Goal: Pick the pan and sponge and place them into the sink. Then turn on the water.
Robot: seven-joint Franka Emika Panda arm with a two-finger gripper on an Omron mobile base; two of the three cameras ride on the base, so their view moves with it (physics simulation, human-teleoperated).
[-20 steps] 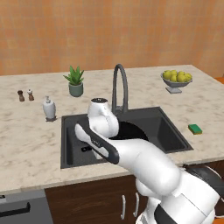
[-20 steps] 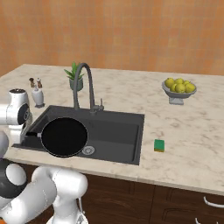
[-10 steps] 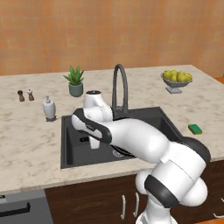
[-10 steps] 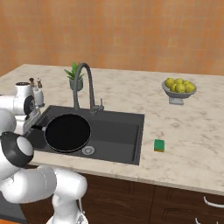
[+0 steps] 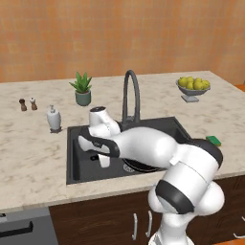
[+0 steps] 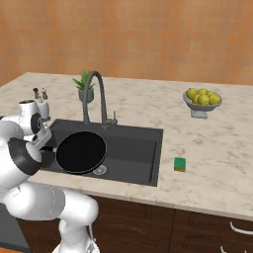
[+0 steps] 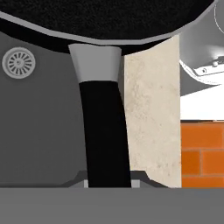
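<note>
Pan [image 6: 81, 151] hangs tilted over the sink [image 6: 141, 153] basin, carried by its handle [image 7: 105, 131]; the jaws are clamped on that handle. Sponge [image 6: 180, 164] waits on the tabletop [image 6: 217, 158], right of the sink. Gripper [image 6: 43, 139] reaches in from the left rim, arm folded low.

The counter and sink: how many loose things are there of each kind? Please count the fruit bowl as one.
Black round frying pan: 1
Green-and-yellow sponge: 1
White soap dispenser: 1
Small dark shakers: 2
Potted green plant: 1
Grey bowl of yellow fruit: 1
Total: 7
</note>
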